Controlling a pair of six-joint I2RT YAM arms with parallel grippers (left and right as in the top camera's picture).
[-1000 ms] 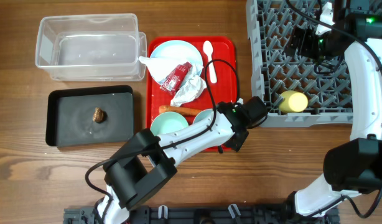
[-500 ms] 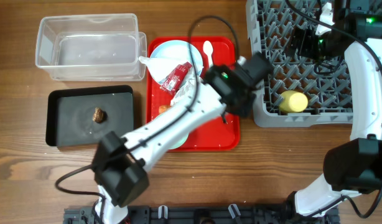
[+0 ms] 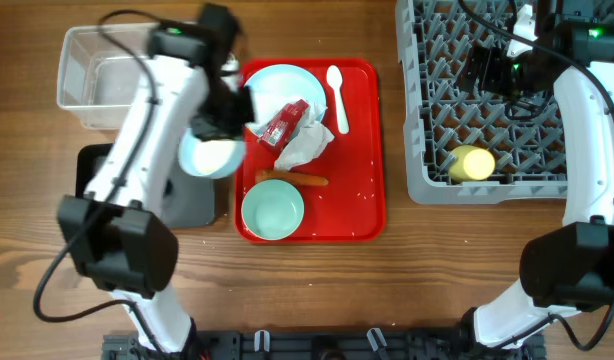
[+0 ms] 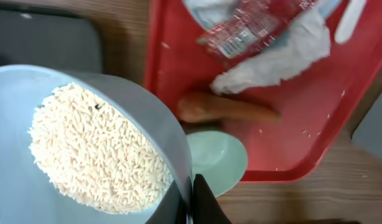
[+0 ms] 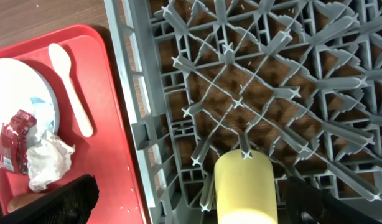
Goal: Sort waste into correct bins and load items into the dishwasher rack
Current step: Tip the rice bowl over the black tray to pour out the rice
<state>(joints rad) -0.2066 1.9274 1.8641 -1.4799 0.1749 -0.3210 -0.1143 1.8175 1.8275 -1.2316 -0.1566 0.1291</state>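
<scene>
My left gripper (image 3: 230, 130) is shut on the rim of a pale-blue bowl (image 3: 209, 155) and holds it above the right edge of the black tray (image 3: 97, 190). In the left wrist view the jaws (image 4: 192, 199) pinch the bowl (image 4: 147, 112), which is full of white rice (image 4: 97, 149). The red tray (image 3: 357, 200) holds the plate (image 3: 277, 85), spoon (image 3: 337, 95), red wrapper (image 3: 285, 122), tissue (image 3: 307, 145), carrot (image 3: 292, 179) and an empty mint bowl (image 3: 273, 210). My right gripper (image 3: 487, 65) is open above the grey rack (image 3: 427, 150). The yellow cup (image 3: 471, 163) lies in the rack.
The clear tub (image 3: 87, 85) stands at the back left, partly under my left arm. The arm hides the middle of the black tray and the brown scrap. A few rice grains lie on the red tray. The right wrist view shows the cup (image 5: 244, 186) between the open fingers (image 5: 191, 196).
My left arm has lifted the bowl of rice from the red tray's front right and swung it left across the tray to the black tray's edge. The right arm has not moved.
</scene>
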